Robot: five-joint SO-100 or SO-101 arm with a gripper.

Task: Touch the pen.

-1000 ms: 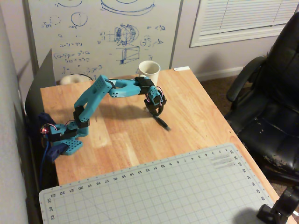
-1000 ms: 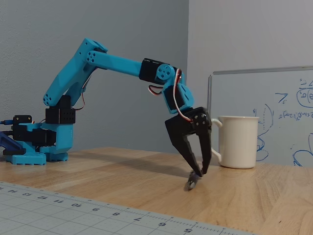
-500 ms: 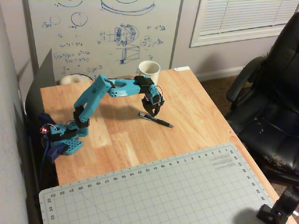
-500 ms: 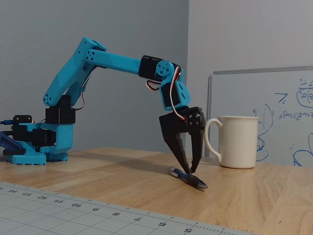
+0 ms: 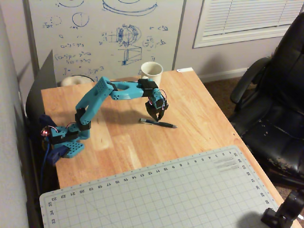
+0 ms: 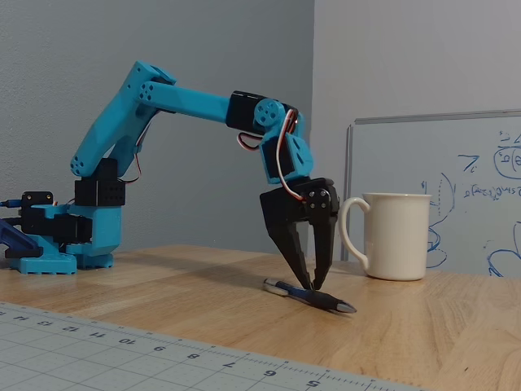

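While pointing straight down from a bent wrist, claw [image 6: 309, 287] stands with its 2 dark fingers [image 6: 286, 248] slightly parted and nothing between them, tips converging right at the pen [image 6: 309, 295]. Looks like contact, or a hair short of it; cannot tell for certain from either fixed view. Pen [image 5: 157, 123] lying flat on the bench [image 5: 199, 118], directly beneath the tips, barrel running out to both sides of the claw, silvery tip toward the right in a fixed view, bluish part near the other end. Vertical approach makes sense for a mere touch: narrow tips meeting a slim barrel from above, no need to grip or lift. Judged close to done, perhaps only a small further dip needed, gently, since a round barrel pushed off-centre will likely roll or spin away. White mug [image 6: 396, 235] just behind and to the right of the claw in a fixed view, handle facing the fingers, so little room that way. Plenty of bare bench in front of the claw, as far as the cutting mat [image 5: 190, 190] well apart toward the near edge. Bench edge and black chair [image 5: 278, 109] well off to the side, clear of any small downward move.
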